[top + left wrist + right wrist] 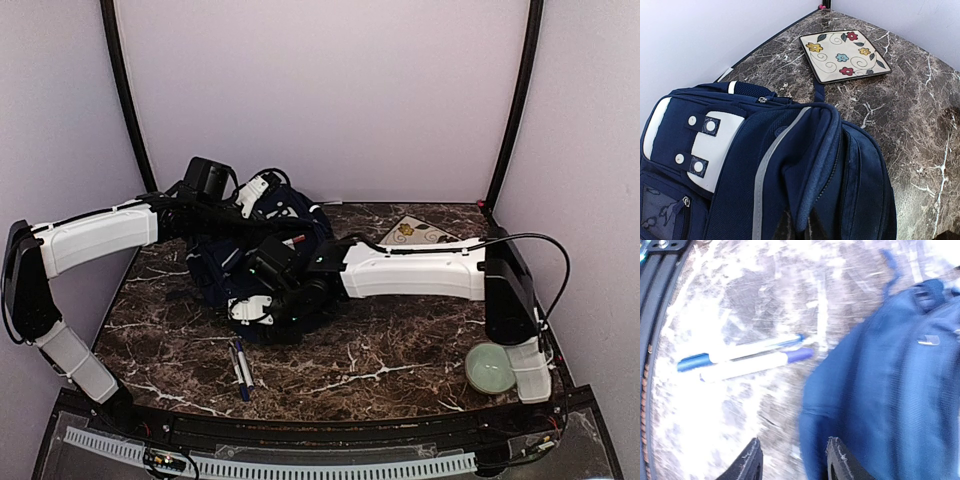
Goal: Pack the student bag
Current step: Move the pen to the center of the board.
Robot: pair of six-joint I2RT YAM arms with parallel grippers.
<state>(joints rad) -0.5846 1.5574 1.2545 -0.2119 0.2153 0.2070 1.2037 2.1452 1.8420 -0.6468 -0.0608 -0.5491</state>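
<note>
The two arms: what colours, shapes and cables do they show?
The left arm and right arm have long white shells with black joints. A thin black cable loops beside the right arm. The right gripper has dark, pointed fingers.

In the top view, the large navy-blue fabric backpack (312, 215) lies mostly hidden under both arms; the left wrist view's bottom and left edges crop it. Motion blur smears 2 blue-and-white pens (745, 367). The right arm covers part of the square floral plate (420, 232).

The student bag (225, 270) sits on the table (400, 340). Two pens (240, 368) lie nearer, the plate (420, 232) far right, and the bowl (490, 368) near right.
</note>
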